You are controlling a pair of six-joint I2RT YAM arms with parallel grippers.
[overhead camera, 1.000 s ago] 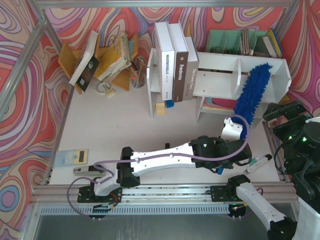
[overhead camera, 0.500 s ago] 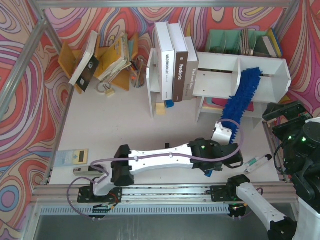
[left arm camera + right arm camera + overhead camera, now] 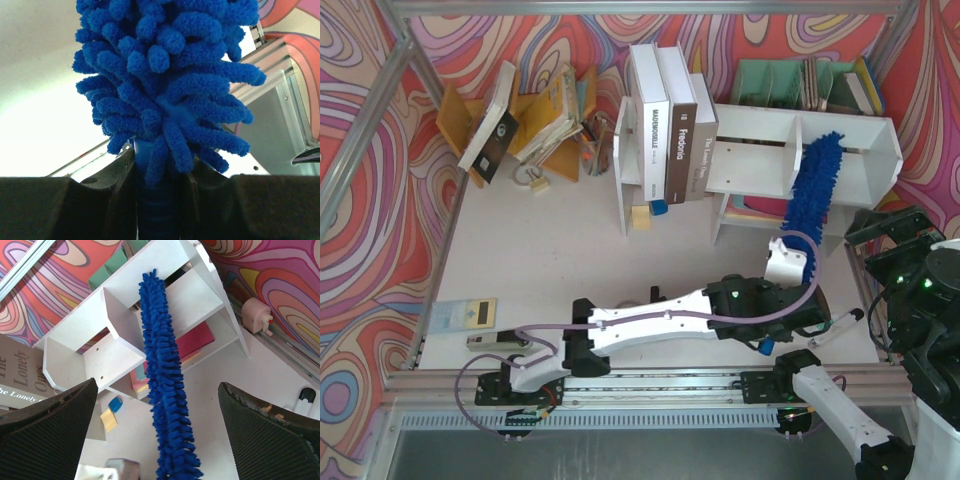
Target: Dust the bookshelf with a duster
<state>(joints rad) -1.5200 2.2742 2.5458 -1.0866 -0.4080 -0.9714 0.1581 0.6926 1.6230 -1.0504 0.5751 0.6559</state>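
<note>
The white bookshelf (image 3: 752,122) stands at the back right, with two open compartments split by a divider. The blue fluffy duster (image 3: 814,188) leans up against the front of its right compartment, with its tip near the top edge just right of the divider. My left gripper (image 3: 792,255) is shut on the duster's blue handle below the head. The left wrist view shows the handle (image 3: 155,210) pinched between the jaws of the left gripper (image 3: 157,182), under the fluffy head (image 3: 165,75). My right gripper (image 3: 159,420) hangs open and empty, looking at the duster (image 3: 162,380) and bookshelf (image 3: 85,320) from the right.
Tall books (image 3: 670,120) stand against the shelf's left end. A teal organizer (image 3: 790,85) sits behind it and a yellow rack (image 3: 520,115) with leaning books is at the back left. A pink book (image 3: 760,207) lies under the shelf. A marker (image 3: 835,327) lies near my right arm (image 3: 910,290).
The left arm swung the duster left and down across the right compartment, then back to the right and up. The right gripper stayed still and open.
</note>
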